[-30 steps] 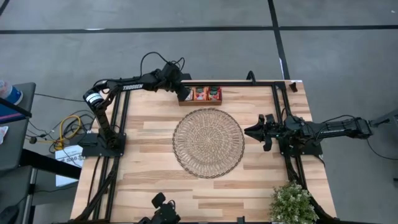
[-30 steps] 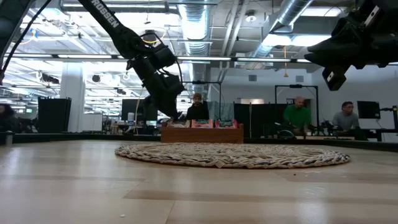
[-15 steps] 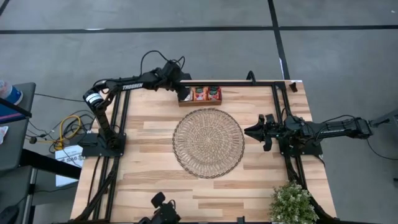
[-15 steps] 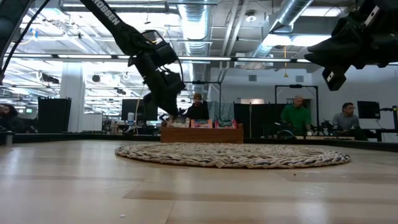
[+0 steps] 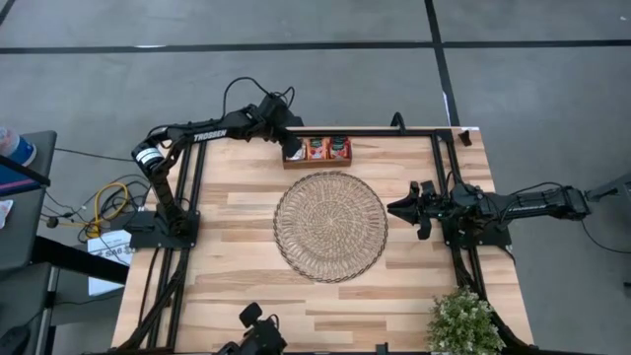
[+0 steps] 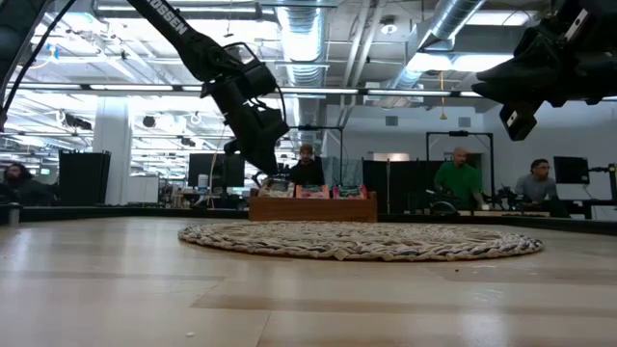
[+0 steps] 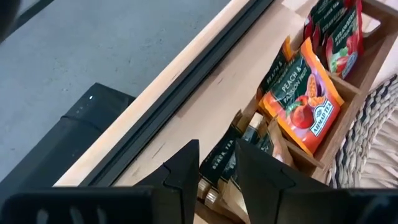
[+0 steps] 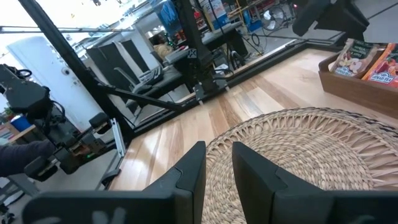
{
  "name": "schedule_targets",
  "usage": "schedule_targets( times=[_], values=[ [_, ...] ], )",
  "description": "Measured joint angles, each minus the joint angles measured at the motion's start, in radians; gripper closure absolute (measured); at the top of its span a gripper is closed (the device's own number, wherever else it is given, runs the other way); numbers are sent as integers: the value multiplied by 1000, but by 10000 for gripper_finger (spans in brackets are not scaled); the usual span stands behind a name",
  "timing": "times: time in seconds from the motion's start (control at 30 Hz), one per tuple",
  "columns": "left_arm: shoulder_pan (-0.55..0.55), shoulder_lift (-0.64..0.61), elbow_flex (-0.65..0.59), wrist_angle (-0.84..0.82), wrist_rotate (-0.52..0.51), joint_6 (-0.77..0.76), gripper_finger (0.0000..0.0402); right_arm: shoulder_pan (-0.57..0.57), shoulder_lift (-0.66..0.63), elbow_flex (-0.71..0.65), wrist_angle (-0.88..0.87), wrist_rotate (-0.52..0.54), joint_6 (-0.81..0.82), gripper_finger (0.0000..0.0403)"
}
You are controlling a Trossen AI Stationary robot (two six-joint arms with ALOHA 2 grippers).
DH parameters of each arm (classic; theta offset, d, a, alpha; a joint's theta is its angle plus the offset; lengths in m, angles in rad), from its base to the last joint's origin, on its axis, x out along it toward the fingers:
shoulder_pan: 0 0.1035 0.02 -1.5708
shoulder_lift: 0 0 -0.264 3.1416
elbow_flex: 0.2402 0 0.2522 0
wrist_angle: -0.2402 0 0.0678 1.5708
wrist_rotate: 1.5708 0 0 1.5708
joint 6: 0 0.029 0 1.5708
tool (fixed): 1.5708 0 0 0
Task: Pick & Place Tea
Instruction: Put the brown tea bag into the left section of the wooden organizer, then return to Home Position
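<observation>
A brown wooden tray (image 5: 317, 159) stands at the table's far edge and holds upright tea sachets. Orange ones (image 7: 303, 93) fill its middle compartment, red ones (image 7: 341, 38) the right, dark ones (image 7: 219, 160) the left. My left gripper (image 5: 290, 146) is over the tray's left compartment. Its fingers are a little apart, with the dark sachets' tops showing between them (image 7: 217, 171). I cannot tell whether they touch. My right gripper (image 5: 392, 208) waits above the table by the right rim of the round woven mat (image 5: 330, 226), fingers slightly apart and empty (image 8: 217, 155).
The woven mat lies in the middle of the table, just near of the tray. A black rail (image 5: 394, 131) runs along the far edge behind the tray. A potted plant (image 5: 463, 323) stands at the near right corner. People sit in the room beyond (image 6: 461, 183).
My left gripper has risen a little over the left end of the tray, and now has its tips at the tray's top. The right arm, the tray and the mat have kept still.
</observation>
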Motion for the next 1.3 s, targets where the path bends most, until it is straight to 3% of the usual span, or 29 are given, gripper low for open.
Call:
schedule_targets(
  times=[0.83, 1.3],
  values=[
    [0, 42, 0, -56, -23, 14, 305, 0, 0, 0, 0, 0, 1, 333],
    [-6, -33, 0, -108, -73, 0, 305, 1, 0, 0, 0, 0, -1, 333]
  ],
)
